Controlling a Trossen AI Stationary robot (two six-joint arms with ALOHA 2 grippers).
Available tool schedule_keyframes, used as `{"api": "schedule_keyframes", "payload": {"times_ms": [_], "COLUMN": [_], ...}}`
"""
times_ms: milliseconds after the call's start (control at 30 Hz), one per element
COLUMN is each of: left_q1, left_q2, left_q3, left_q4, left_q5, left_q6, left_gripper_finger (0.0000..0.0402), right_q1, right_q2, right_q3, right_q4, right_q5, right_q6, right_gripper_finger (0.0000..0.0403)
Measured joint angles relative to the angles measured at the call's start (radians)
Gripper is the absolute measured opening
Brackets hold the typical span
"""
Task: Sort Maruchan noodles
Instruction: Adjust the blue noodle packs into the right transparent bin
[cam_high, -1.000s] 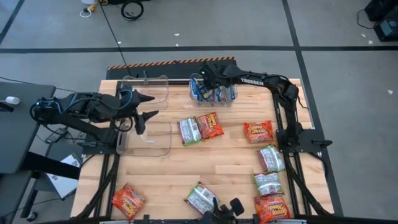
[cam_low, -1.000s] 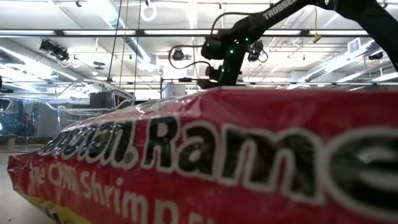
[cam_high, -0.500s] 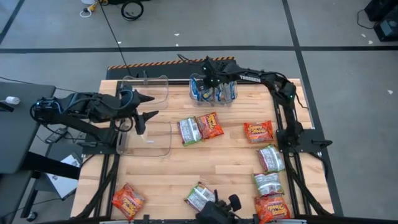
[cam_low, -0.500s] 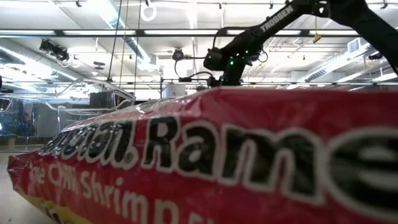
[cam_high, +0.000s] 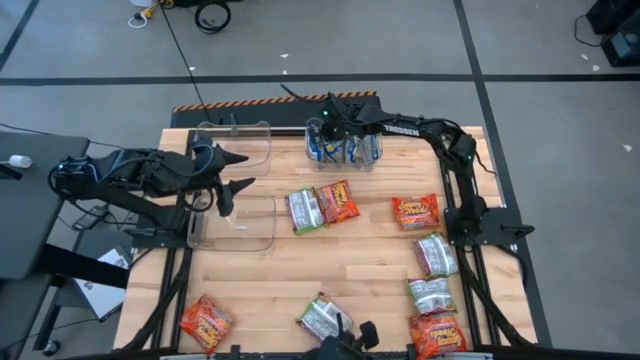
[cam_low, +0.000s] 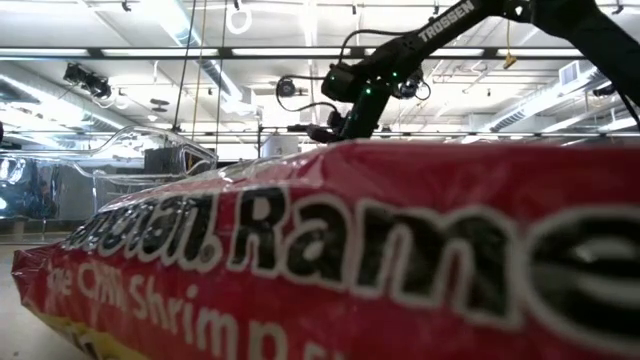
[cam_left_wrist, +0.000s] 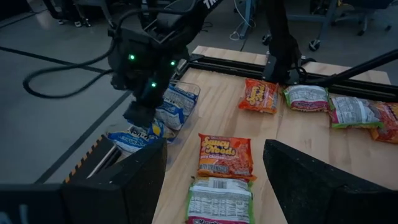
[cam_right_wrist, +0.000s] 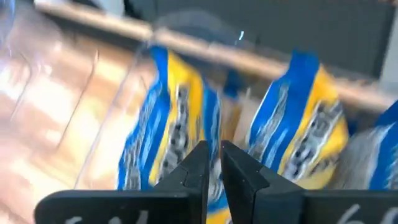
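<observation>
Maruchan packets lie flat on the table: green-and-white (cam_high: 305, 210) next to orange-red (cam_high: 338, 200), and more orange-red (cam_high: 415, 211) and green-and-white (cam_high: 436, 255) ones on the right. Blue-and-yellow packets (cam_right_wrist: 305, 124) stand on edge in a clear bin (cam_high: 372, 152) at the far edge. My right gripper (cam_high: 323, 128) reaches down into that bin's left end, nearly shut, holding nothing. My left gripper (cam_high: 240, 170) hangs open over the left side, touching nothing. My right gripper has nothing between its two nearly closed fingers (cam_right_wrist: 189, 171), coming from above and slanting. The packets stand below the fingers (cam_left_wrist: 140, 115) inside the bin.
Two clear bins stand on the left, one at the far edge (cam_high: 235, 140) and one nearer (cam_high: 240, 222). More packets lie along the near edge (cam_high: 206, 322) (cam_high: 322, 318) (cam_high: 437, 333). In the low view a red packet (cam_low: 350, 250) fills most of the picture.
My right gripper has dipped lower over the far bin, tipped to a different slant, and shifted slightly toward the table's left.
</observation>
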Motion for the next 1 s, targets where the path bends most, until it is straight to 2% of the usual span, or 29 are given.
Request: {"api": "schedule_keyframes", "payload": {"times_ms": [200,467,533,733,833,1000], "left_q1": [0.001,0.001,0.001,0.001,0.001,0.001], "left_q2": [0.0,0.0,0.0,0.0,0.0,0.0], "left_q3": [0.0,0.0,0.0,0.0,0.0,0.0], "left_q4": [0.001,0.001,0.002,0.009,0.01,0.01], "left_q5": [-0.001,-0.002,-0.002,-0.003,-0.003,-0.003], "left_q6": [0.001,0.0,0.0,0.0,0.001,0.001], "left_gripper_finger": [0.0272,0.0272,0.0272,0.0272,0.0272,0.0272], "right_q1": [0.033,0.06,0.061,0.055,0.055,0.048], "right_q2": [0.006,-0.008,-0.007,-0.015,-0.068,-0.127], "right_q3": [-0.001,0.0,0.0,0.002,0.038,0.051], "right_q4": [-0.122,-0.13,-0.177,-0.265,-0.296,-0.45], "right_q5": [-0.06,-0.105,-0.105,-0.045,-0.015,0.071], "right_q6": [-0.008,-0.027,-0.038,-0.054,-0.056,-0.038], "right_gripper_finger": [0.0042,0.0041,0.0038,0.0025,0.0018,0.0008]}}
